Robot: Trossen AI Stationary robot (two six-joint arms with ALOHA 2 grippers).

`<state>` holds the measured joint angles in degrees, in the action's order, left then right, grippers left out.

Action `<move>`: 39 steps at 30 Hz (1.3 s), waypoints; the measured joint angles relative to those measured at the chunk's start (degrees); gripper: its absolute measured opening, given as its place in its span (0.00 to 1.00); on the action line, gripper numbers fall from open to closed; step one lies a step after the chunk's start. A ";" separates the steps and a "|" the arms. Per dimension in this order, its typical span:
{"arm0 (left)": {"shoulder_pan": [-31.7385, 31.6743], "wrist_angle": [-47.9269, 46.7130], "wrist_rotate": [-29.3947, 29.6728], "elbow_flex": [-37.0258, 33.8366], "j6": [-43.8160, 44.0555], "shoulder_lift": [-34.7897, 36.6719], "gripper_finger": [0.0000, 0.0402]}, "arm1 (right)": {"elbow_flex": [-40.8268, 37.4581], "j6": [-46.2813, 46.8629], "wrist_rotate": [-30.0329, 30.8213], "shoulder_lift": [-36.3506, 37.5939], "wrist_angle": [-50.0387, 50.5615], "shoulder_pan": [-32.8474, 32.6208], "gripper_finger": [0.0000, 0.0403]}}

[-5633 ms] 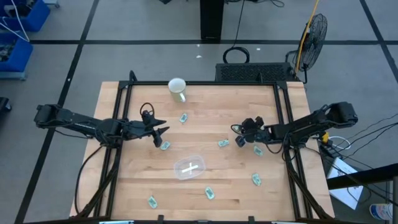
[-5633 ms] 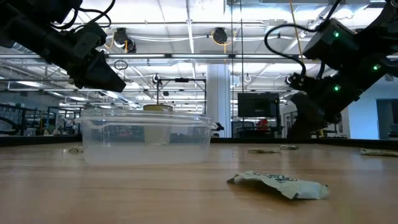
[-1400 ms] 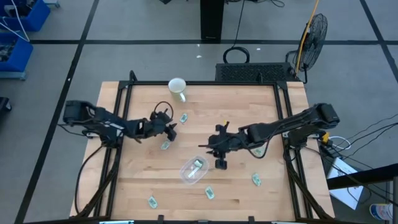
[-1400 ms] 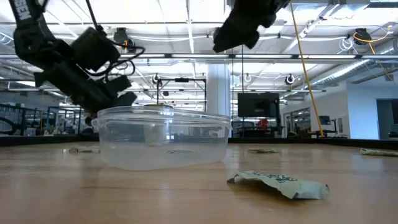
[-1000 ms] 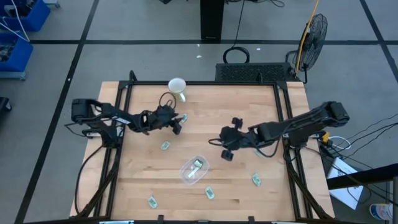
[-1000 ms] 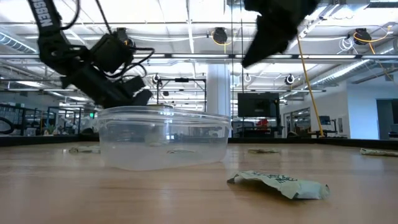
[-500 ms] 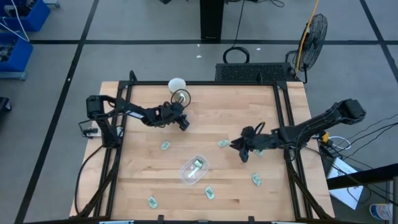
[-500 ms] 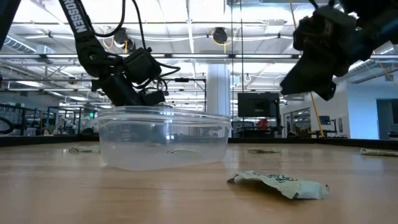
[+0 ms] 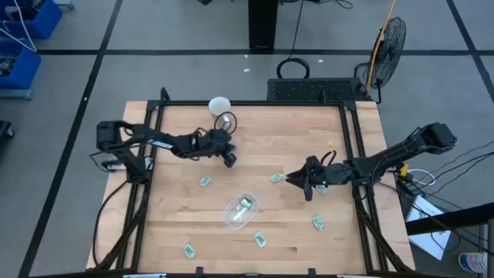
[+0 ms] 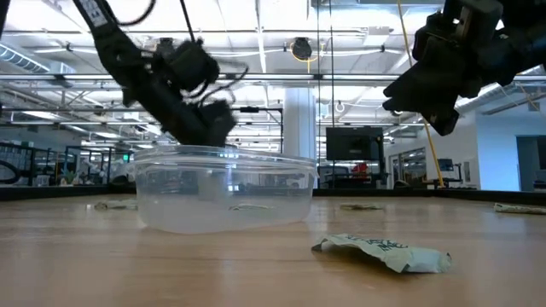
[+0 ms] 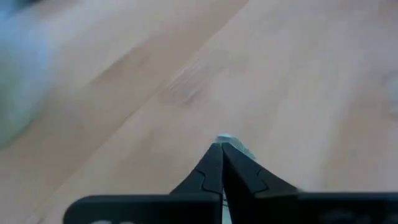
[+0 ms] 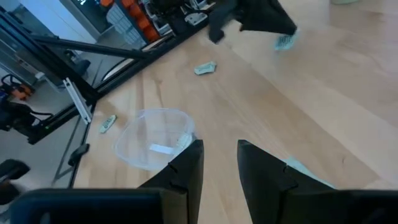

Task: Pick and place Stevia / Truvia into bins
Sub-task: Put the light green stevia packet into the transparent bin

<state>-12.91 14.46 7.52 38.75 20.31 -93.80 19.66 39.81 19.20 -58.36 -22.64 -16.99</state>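
Note:
My left gripper [image 9: 229, 160] is shut on one pale green sachet [image 12: 285, 41] at the table's far middle, near the white mug [image 9: 220, 103]. It also shows in the low view [image 10: 207, 128]. My right gripper [image 9: 293, 181] is open and empty, well above the table right of centre. It points at a sachet [image 9: 276, 178] lying flat just left of it; that sachet also shows beside one finger in the right wrist view [image 12: 300, 168]. The see-through bowl [image 9: 239, 210] stands at the near middle with a sachet [image 9: 245, 203] in it. My left gripper pinches the sachet by one end [image 11: 224, 139] between its two fingertips. The fingers slant down toward the table. The rest of the sachet lies below the tips [image 12: 285, 41], at the wood.
More sachets lie flat on the table: one left of the bowl [image 9: 204, 181], one at the near left [image 9: 187, 249], one in front of the bowl [image 9: 261, 240], one at the near right [image 9: 317, 222]. Black frame rails [image 9: 145, 193] run along both sides.
My left gripper has gone toward the far middle and shut on the sachet that lay near the mug. My right gripper has risen near the sachet right of centre.

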 joint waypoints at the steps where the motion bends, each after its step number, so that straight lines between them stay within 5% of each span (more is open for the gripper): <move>1: 1.24 -1.93 -0.79 -0.10 0.90 1.68 0.01 | -0.02 0.00 0.01 0.07 -0.49 0.00 0.23; 10: 20.95 -8.62 -0.56 -0.36 6.47 11.57 0.01 | -0.02 -1.63 0.03 0.40 -3.77 0.06 0.23; 15: 27.09 -8.63 15.76 -0.26 -0.90 11.68 0.01 | 0.00 -1.70 0.04 0.40 -4.84 0.09 0.23; 18: 24.54 -8.61 20.03 -0.27 -4.74 11.70 0.04 | 0.00 -1.70 0.07 0.40 -5.94 0.09 0.23; 25: 11.83 -9.18 15.70 -0.25 -9.18 9.25 0.26 | 0.00 -5.08 0.09 0.41 -9.96 0.91 0.23; 29: 4.89 -8.24 8.05 -0.30 -10.60 4.85 0.34 | 0.00 -4.66 0.05 0.39 -9.63 1.27 0.23; 34: 0.80 -0.86 -0.36 -0.28 -11.39 -3.62 0.34 | 0.00 -4.60 0.03 0.40 -9.15 1.27 0.23; 39: 0.10 2.70 -0.64 -0.16 -11.55 -7.22 0.30 | 0.02 -4.52 -1.54 0.40 -7.16 0.65 0.23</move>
<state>-12.81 17.17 6.87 38.59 8.77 -101.03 19.68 35.29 17.67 -57.95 -29.79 -16.34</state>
